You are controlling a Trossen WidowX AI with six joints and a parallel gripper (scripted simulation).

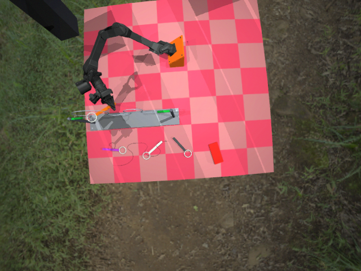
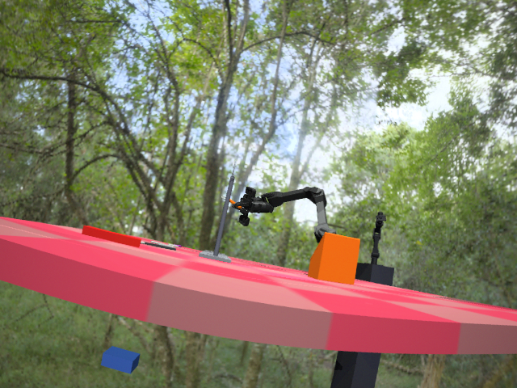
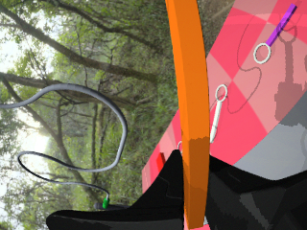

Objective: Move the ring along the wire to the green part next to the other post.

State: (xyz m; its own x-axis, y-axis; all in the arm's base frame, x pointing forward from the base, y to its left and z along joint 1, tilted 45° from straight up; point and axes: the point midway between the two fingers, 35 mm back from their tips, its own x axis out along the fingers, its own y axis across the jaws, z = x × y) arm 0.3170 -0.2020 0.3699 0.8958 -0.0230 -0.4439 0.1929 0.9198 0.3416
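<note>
The gripper (image 1: 113,107) (image 2: 239,206) (image 3: 196,160) is shut on the orange handle (image 1: 103,110) (image 2: 232,202) (image 3: 194,96). The white ring (image 1: 87,117) at the handle's far end is just right of the left green part (image 1: 76,118) in the top view, near the grey wire; whether it touches the wire cannot be told. The ring is out of the wrist view. The grey wire (image 3: 124,129) curves left of the handle there. The other green part (image 1: 163,111) (image 3: 106,203) is beside the right post (image 1: 172,113). The left post (image 1: 84,120) stands beyond the ring.
The posts stand on a grey base plate (image 1: 140,120). A purple-handled ring tool (image 1: 110,149) (image 3: 283,24), a white one (image 1: 154,147) (image 3: 217,117), a dark one (image 1: 180,144) and a red block (image 1: 215,153) (image 2: 110,235) lie beyond the plate. The arm's orange mount (image 1: 176,61) (image 2: 336,259) is at the back.
</note>
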